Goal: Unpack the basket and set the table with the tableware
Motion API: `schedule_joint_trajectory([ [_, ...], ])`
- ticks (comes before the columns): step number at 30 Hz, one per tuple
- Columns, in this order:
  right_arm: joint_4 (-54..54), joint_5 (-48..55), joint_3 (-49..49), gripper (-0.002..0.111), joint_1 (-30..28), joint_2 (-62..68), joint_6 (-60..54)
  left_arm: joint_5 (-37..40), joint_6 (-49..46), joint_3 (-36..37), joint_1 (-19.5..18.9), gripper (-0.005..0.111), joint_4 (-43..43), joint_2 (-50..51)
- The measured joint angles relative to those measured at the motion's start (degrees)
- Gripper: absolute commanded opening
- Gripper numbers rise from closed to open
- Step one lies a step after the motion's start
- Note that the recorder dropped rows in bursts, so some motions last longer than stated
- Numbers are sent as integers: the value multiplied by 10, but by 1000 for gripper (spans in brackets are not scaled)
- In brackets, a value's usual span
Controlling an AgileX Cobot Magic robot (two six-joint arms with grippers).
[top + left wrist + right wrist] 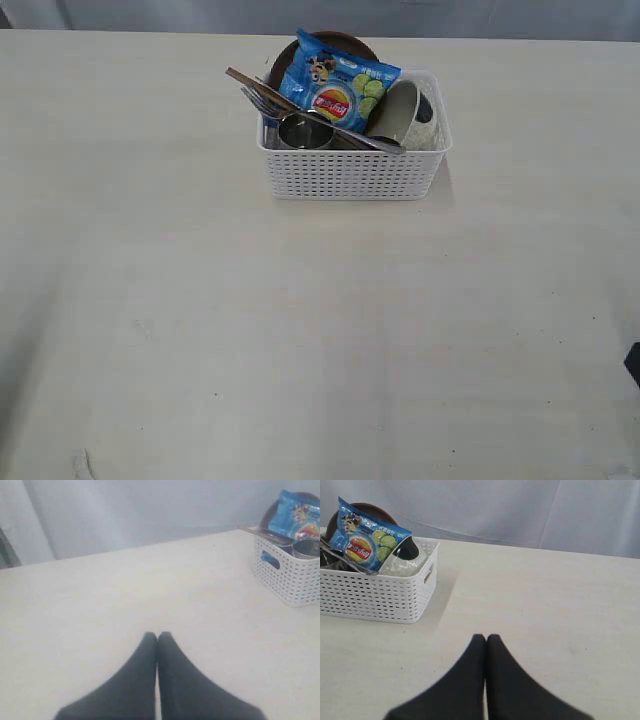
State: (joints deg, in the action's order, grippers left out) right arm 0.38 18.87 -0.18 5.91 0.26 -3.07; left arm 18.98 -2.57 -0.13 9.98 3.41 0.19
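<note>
The white lattice basket (pixel 350 172) stands at the far middle of the pale table (pixel 300 350). Inside it lean a reddish-brown plate (pixel 345 42), a cream bowl (pixel 398 108) on its side, a steel cup (pixel 303 130), a fork (pixel 258 100) and long utensils (pixel 300 105), with a blue crisp packet (pixel 336 88) on top. My left gripper (pixel 157 636) is shut and empty over bare table, the basket (pixel 292 575) some way off. In the right wrist view my right gripper (pixel 486 638) is shut too, holding nothing, short of the basket (pixel 380 596).
A grey backdrop (pixel 320 15) runs behind the table's far edge. A dark bit of the right arm (pixel 633 362) shows at the right border of the exterior view.
</note>
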Motion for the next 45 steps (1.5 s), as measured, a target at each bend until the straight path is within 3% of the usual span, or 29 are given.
schedule_joint_trajectory([
  [15, -21, -30, 0, -1, 0, 0, -39, 0, 0, 0, 0, 0, 0, 0],
  [17, 16, -116, 1, -1, 0, 0, -38, 0, 0, 0, 0, 0, 0, 0],
  [22, 64, -466, 1, -1, 0, 0, 6, 0, 0, 0, 0, 0, 0, 0],
  [26, 68, -650, -1, -1, 0, -1, 121, 0, 0, 0, 0, 0, 0, 0],
  [28, 72, -600, -30, 0, 0, -1, 184, 0, 0, 0, 0, 0, 0, 0],
  [31, 74, -380, -139, 1, 0, 6, 220, 0, 0, 0, 0, 0, 0, 0],
  [33, 74, -282, -198, 10, 0, 31, 220, 0, 0, 0, 0, 0, 0, 0],
  [38, 74, -106, -319, 45, 0, 130, 209, 0, 0, 0, 0, 0, 0, 0],
  [45, 109, 162, -486, 48, 7, 306, 122, 0, 0, 0, 0, 0, 0, 0],
])
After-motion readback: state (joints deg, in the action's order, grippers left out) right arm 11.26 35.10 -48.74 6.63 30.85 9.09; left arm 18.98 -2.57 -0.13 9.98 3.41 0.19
